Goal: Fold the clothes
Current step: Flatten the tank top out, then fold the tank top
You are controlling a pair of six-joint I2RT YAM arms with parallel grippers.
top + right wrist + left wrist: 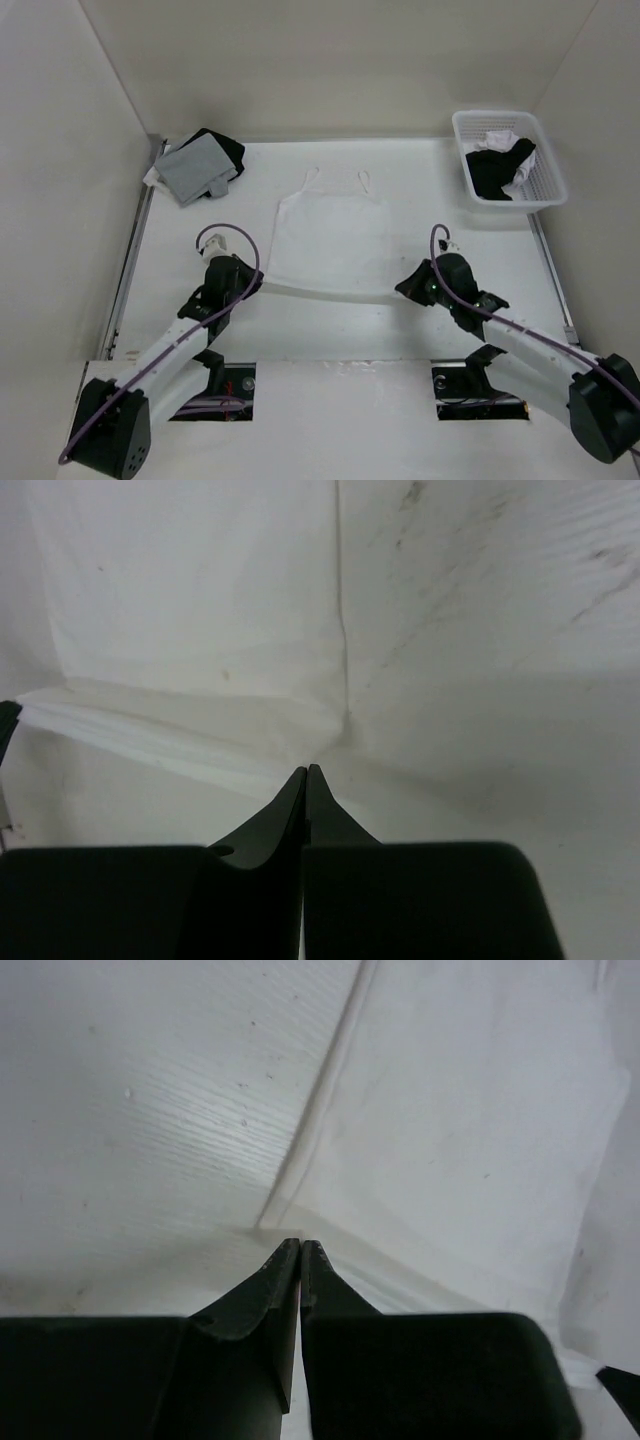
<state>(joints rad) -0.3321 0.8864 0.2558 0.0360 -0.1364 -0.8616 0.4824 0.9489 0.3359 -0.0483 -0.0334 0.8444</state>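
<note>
So the left gripper (300,1247) and right gripper (307,772) each pinch a near hem corner of the thin white strappy top (330,225), straps pointing away.

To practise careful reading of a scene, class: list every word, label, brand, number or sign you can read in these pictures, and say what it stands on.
None: no view shows any readable text.
The white garment is plain, with no label showing.
The grey cloth carries no print.
The basket bears no marking that can be made out.
</note>
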